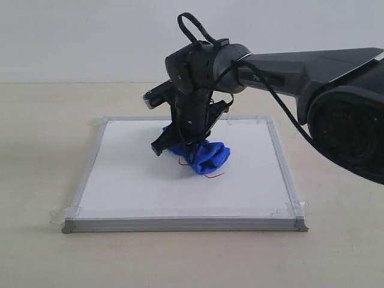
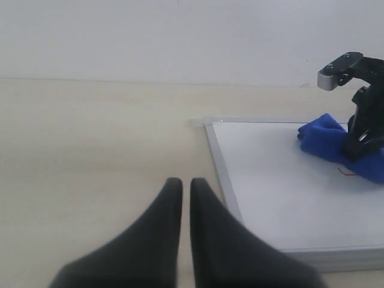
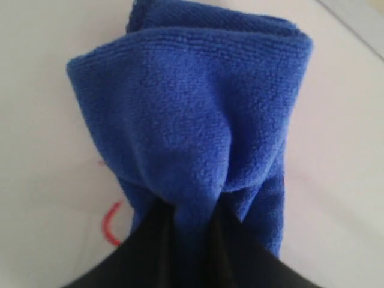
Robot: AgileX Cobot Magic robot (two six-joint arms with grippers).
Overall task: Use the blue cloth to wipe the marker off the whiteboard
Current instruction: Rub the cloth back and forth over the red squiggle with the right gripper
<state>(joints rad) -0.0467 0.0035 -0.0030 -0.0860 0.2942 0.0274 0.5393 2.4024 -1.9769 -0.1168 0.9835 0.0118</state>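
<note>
The whiteboard [image 1: 132,180] lies flat on the table, silver-framed with taped corners. On its middle the blue cloth [image 1: 207,155] is bunched, and my right gripper [image 1: 189,141] is shut on it, pressing it down onto the board. Bits of the red marker [image 1: 213,176] line stick out from under the cloth's near edge; the wrist view shows a red curve [image 3: 109,223] beside the cloth [image 3: 192,114]. My left gripper [image 2: 181,183] is shut and holds nothing, held well back from the board, pointing nearly level above the table.
The tan table [image 1: 36,150] surrounds the board on all sides. The right arm's dark body [image 1: 336,90] reaches in from the right above the board's far right corner.
</note>
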